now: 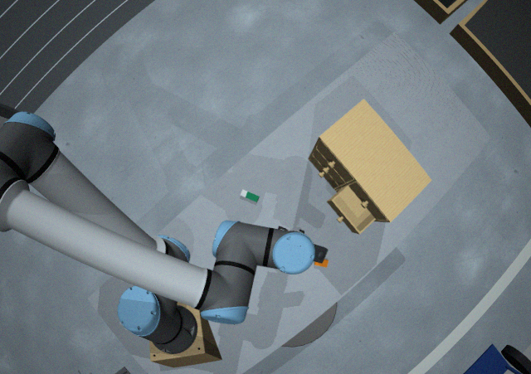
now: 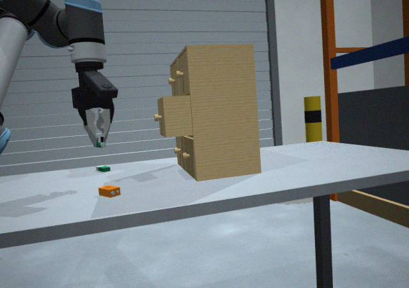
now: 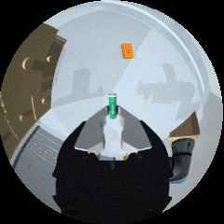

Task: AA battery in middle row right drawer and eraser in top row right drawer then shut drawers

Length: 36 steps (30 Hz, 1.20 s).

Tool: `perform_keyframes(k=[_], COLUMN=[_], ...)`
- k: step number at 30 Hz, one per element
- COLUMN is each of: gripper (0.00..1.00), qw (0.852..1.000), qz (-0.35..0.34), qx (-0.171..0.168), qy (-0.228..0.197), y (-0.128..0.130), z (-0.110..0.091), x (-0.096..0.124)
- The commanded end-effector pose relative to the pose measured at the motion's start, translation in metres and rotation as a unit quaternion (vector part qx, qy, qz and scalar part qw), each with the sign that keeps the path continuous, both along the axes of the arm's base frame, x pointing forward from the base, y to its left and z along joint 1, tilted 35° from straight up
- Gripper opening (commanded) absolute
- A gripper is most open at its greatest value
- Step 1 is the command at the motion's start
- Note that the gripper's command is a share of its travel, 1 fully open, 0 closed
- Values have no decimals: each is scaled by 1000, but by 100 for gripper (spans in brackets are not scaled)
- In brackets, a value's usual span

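My gripper [image 2: 100, 142] [image 3: 112, 105] is shut on the green AA battery [image 2: 101, 144] [image 3: 112, 100], high above the table, in front of and away from the chest [image 1: 375, 160] [image 2: 224, 113]. The chest stands upright. Its middle-row right drawer [image 1: 353, 206] [image 2: 178, 115] is pulled well out, and the part of its inside that shows is empty. The top-row right drawer [image 2: 185, 80] is shut. The eraser [image 1: 250, 196] [image 2: 103, 168], a flat green and white block, lies on the table. The top view does not show the fingertips, hidden under the wrist.
An orange block [image 1: 321, 263] [image 2: 109, 191] [image 3: 127, 50] with two round silvery spots lies on the table near the gripper, lower down. The other drawers look shut, their knobs sticking out. The open drawer juts from the chest's front. The table's edge [image 2: 131, 216] runs along the near side.
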State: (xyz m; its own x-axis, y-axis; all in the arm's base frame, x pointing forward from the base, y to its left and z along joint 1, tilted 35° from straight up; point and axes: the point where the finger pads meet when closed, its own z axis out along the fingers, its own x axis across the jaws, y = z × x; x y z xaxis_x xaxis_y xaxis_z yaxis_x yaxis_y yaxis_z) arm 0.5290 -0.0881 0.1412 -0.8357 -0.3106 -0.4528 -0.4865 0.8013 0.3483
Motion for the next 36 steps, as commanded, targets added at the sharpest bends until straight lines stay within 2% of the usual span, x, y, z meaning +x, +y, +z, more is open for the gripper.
perform_keyframes(k=[1,8,14,16,18,23,31,33,34,36], gripper=[5,5,5,5,5,5,5,5,5,5], qw=[999,991,971,971,961,927,859,859,837,813], qz=[-35,-113,-198,-198,-229,-309,-422,-422,-451,-480], qx=[9,33,59,59,69,93,130,130,138,147], qy=[21,69,122,122,141,191,261,261,279,296], y=[-3,-7,-10,-10,-11,-13,-16,-16,-16,-16], z=[2,1,1,1,1,1,1,1,1,1], x=[4,7,10,10,11,15,21,21,22,24])
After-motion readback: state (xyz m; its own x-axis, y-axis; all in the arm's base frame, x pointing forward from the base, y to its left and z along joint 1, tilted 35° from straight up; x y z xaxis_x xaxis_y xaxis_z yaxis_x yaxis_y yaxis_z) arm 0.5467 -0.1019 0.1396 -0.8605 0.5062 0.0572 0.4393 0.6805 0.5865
